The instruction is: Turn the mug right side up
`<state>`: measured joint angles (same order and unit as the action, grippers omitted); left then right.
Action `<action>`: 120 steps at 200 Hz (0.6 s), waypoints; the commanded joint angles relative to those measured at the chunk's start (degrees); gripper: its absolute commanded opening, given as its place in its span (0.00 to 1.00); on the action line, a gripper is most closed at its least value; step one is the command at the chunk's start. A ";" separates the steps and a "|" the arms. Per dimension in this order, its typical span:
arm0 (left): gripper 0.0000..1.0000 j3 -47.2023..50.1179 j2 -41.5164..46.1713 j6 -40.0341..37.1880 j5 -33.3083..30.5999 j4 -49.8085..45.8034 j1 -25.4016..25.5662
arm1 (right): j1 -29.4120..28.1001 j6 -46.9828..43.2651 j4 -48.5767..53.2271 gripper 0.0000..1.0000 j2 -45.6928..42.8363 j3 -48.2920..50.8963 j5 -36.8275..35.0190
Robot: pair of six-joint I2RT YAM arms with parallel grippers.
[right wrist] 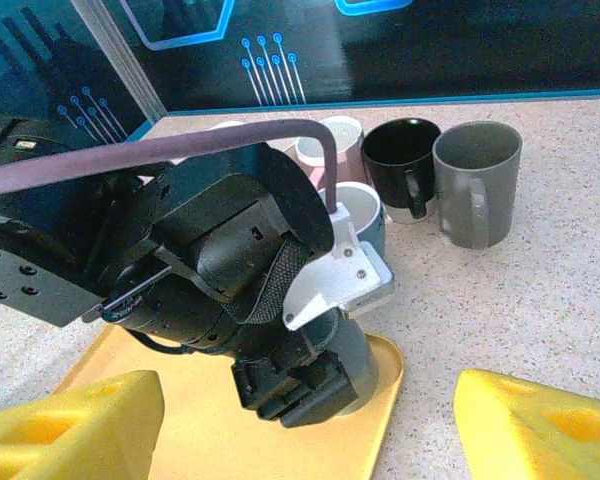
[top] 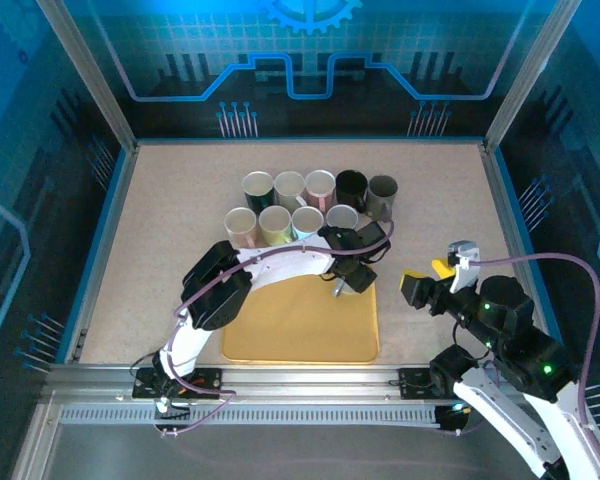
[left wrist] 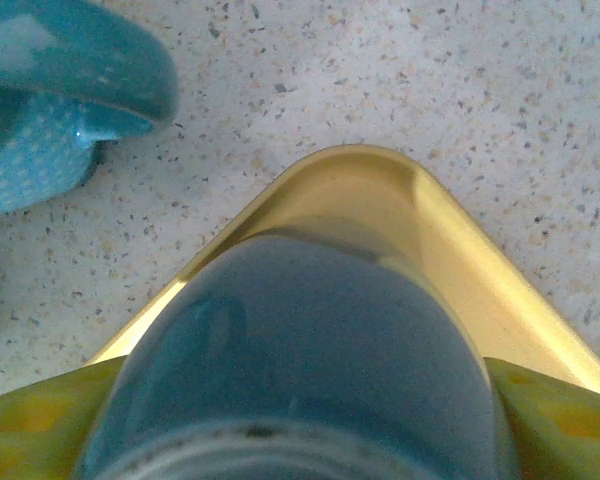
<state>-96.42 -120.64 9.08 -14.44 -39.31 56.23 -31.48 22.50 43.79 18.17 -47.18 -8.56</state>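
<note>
Speckled beige tabletop [top: 160, 220] in a blue-lit cage, flat yellow plastic tray [top: 280, 340] near the arms, 9 upright mugs clustered behind it

Progress: early, by my read. The grey-blue ceramic mug [left wrist: 300, 360] sits on the tray's far right corner, also seen in the right wrist view [right wrist: 352, 362] under the left wrist. Can't tell from these views whether its mouth faces up or down, so I judge the flip not yet done. Left to do: lift, rotate, set down on its base

Left claw [top: 348, 275]: clenched on the mug body, yellow-green pads [left wrist: 40, 425] against both of its sides, and the mug is wedged between them right up to the camera

Right claw [top: 428, 272]: released, yellow fingers [right wrist: 70, 425] spread wide with nothing between them, hovering off the tray's right edge, aimed at the left wrist, touching nothing
</note>
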 commanded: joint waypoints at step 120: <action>0.58 32.97 54.58 22.56 9.68 12.33 -4.93 | -6.71 9.23 -34.38 0.62 22.90 3.89 15.36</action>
<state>-69.36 -76.42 23.05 -6.07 -30.48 54.87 -32.91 29.21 24.91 32.88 -43.66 4.73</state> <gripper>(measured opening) 0.707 0.627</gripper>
